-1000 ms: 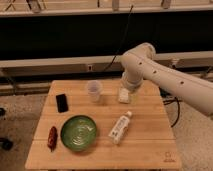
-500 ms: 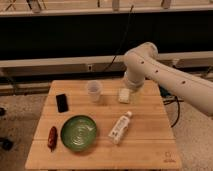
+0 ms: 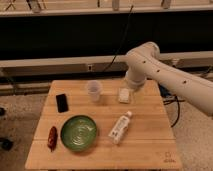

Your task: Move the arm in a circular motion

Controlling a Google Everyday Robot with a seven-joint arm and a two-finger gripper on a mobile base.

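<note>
White arm (image 3: 165, 75) reaches over the worktop's (image 3: 145, 150) far right corner, the hand (image 3: 124, 95) just right of the cup (image 3: 93, 90); its spread I cannot tell. Probably mid-circle, with sweep left to do.

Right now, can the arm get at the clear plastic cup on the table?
Probably yes. The arm comes in from the right, its gripper high over the table beside the cup. Nothing stands between them; the bottle and bowl lie nearer the front.
</note>
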